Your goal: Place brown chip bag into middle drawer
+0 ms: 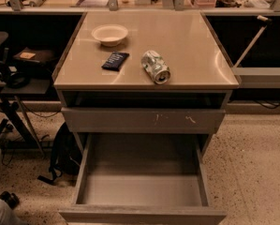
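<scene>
The middle drawer (142, 191) is pulled wide open at the bottom of the cabinet. Its smooth grey-brown floor is bare and its plain front (144, 215) faces me. The brown chip bag is not in view anywhere. My gripper and arm are out of view too. Nothing lies inside the open drawer.
Above the open drawer is a shut drawer front with pale scratch marks (172, 120). On the countertop (191, 36) sit a pale bowl (110, 34), a small flat dark-blue packet (115, 60) and a drink can on its side (156, 66). A dark bag (64, 153) and a cart (18, 74) stand to the left.
</scene>
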`<state>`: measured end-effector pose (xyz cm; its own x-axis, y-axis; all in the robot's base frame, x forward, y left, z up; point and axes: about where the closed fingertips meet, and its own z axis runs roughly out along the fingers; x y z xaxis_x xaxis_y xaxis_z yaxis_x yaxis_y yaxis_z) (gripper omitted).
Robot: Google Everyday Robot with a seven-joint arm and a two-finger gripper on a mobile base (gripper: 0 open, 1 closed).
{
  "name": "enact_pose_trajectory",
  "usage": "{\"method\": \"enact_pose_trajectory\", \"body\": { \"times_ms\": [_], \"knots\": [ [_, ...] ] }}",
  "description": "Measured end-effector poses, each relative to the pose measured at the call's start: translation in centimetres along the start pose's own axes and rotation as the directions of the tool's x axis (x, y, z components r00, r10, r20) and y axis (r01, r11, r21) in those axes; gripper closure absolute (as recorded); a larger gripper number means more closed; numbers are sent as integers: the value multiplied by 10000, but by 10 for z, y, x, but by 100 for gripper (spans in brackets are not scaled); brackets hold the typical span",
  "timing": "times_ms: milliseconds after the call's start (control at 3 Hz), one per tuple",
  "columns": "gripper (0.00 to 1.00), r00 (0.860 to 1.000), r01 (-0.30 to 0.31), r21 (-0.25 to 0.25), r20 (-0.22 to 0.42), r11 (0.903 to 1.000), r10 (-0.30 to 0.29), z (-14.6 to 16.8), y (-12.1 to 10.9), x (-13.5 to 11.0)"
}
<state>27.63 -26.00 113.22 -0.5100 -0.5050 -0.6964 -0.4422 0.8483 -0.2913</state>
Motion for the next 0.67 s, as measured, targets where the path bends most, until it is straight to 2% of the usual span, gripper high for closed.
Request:
{"method": "enact_pose_trajectory", "body": {
  "times_ms": [667],
  "knots": [
    [100,10000,-66,-149,-2,9999,66,13,7,7]
  ]
}}
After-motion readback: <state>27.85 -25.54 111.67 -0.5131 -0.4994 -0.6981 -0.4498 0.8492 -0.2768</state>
